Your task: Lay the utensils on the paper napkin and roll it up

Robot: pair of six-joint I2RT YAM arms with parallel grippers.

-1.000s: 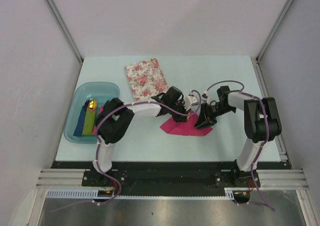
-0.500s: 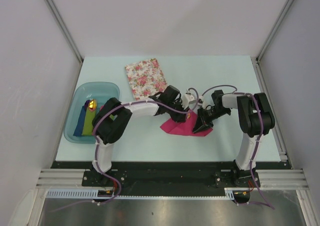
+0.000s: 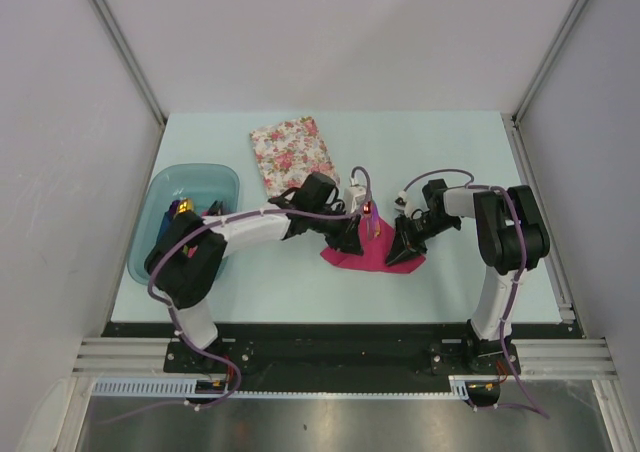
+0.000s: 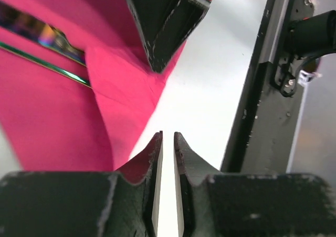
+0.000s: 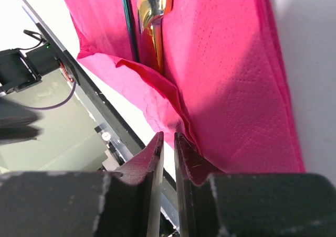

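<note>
left arm is swinging its elbow out over the blue plastic tub (image 3: 200, 169) compared with the earlier frames, and the left gripper (image 4: 168, 136) is now sitting further left and nearer over the magenta paper napkin (image 3: 350, 256). the right gripper (image 5: 168, 136) is hardly moving and is staying at the napkin's right edge. the napkin is lying mid-table (image 3: 450, 162) between the two arms, towards the near side and well apart from the floral napkin (image 3: 292, 155). the utensils (image 4: 44, 40) are lying on it side by side, partly under a raised flap, with the spoon bowl (image 5: 153, 6) showing orange-gold past the fold in the right wrist view. both jaw pairs are standing almost together with only a thin slit showing. pink paper is reaching the fingertips on the right side only, but i cannot tell whether that gripper is actually pinching it. i am judging this as the start of the roll, with a flap going over the cutlery. doing it well is meaning each gripper catching only the loose top edge, lifting low, and carrying it across evenly so the roll is running straight. one side leading is likely skewing it. dragging is risking sliding the slick cutlery out or tearing the thin paper. the grippers are working close together, so a finger clash is worth watching.
</note>
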